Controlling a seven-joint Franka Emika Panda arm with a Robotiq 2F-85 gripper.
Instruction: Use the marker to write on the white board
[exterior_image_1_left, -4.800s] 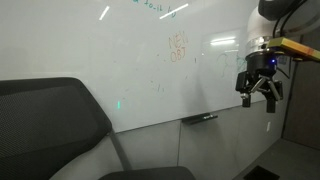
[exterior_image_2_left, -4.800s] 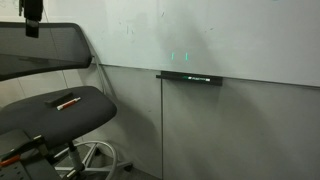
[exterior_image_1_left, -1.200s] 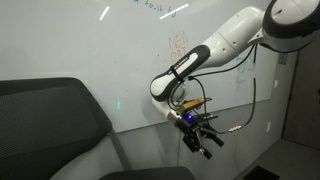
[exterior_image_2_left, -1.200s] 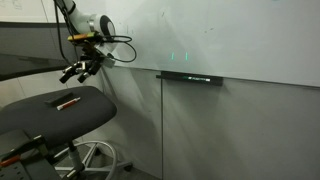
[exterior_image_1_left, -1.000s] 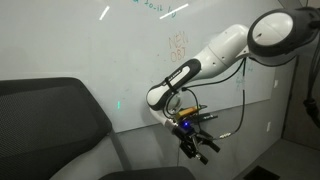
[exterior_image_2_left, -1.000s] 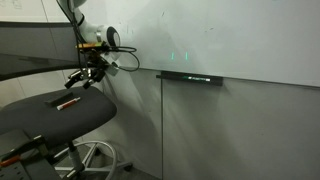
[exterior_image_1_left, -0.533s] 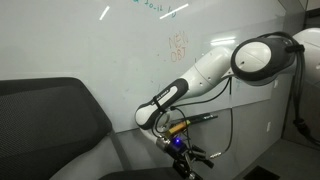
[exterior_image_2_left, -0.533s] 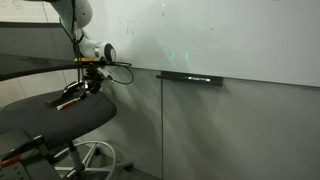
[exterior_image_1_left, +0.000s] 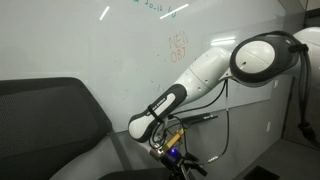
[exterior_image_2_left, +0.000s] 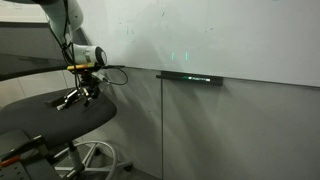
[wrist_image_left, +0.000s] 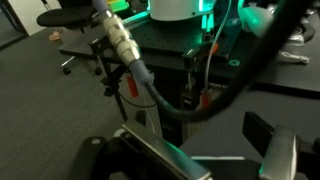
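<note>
1 gripper (exterior_image_2_left: 75, 99) low over chair seat (exterior_image_2_left: 40, 122), fingers spread, white board (exterior_image_2_left: 230, 35) behind.

In an exterior view, the chair seat (exterior_image_2_left: 45, 122) lies just under the gripper (exterior_image_2_left: 74, 98) at lower left and its backrest (exterior_image_2_left: 22, 62) blocks the upper left. Rightward, open room fronts the white board (exterior_image_2_left: 225, 35), where only the thin ledge (exterior_image_2_left: 190, 77) juts out.
</note>
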